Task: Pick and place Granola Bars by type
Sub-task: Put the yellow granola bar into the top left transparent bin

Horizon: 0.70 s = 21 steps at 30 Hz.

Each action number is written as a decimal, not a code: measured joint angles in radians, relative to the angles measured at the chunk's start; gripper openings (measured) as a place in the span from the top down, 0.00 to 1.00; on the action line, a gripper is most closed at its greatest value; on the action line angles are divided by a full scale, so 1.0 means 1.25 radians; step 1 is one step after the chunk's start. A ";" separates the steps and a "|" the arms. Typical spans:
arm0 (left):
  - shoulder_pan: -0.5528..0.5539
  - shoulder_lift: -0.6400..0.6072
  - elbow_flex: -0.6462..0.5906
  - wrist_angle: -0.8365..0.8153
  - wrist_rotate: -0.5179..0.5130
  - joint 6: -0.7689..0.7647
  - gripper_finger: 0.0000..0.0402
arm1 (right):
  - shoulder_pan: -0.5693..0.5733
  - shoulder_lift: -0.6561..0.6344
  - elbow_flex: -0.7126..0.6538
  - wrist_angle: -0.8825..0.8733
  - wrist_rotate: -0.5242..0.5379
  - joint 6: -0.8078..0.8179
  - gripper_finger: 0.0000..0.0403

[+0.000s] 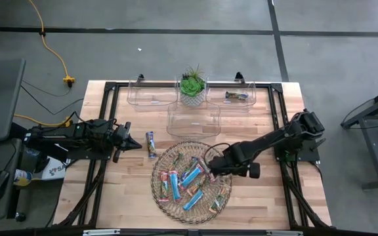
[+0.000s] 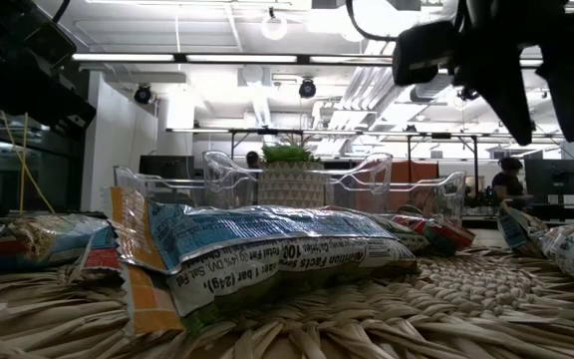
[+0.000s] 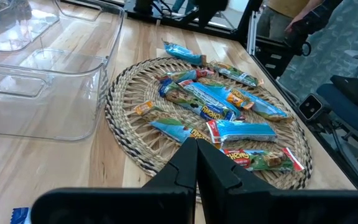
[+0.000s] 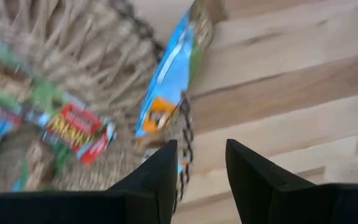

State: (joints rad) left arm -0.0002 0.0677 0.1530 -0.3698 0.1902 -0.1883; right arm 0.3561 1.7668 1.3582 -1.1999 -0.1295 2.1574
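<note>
Right end effector (image 1: 210, 165) hovers over the round woven wicker tray (image 1: 159, 190), fingers slightly apart and empty, above the shiny wrapped granola bars (image 1: 190, 177). Left end effector (image 1: 136, 145), fingers together, waits beside one blue-wrapped bar (image 1: 151, 143) on the wooden table (image 1: 254, 203).

Wicker tray (image 1: 157, 191), clear bins (image 1: 193, 120), potted plant (image 1: 192, 85) on table (image 1: 117, 190).

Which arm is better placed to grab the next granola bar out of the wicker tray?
Right. The right gripper is open over the wicker tray among the granola bars. The left gripper is shut and sits off the tray's edge.
</note>
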 joint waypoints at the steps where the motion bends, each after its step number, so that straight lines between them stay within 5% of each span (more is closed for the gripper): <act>1: 0.000 0.000 0.000 0.000 0.000 0.000 1.00 | -0.005 0.000 0.000 -0.004 0.004 0.000 0.70; 21: 0.000 0.000 0.000 0.000 0.002 0.000 1.00 | -0.060 0.095 0.000 0.028 0.006 0.000 0.46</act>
State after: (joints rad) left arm -0.0002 0.0677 0.1528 -0.3698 0.1921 -0.1883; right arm 0.2806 1.8860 1.3586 -1.1651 -0.1226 2.1572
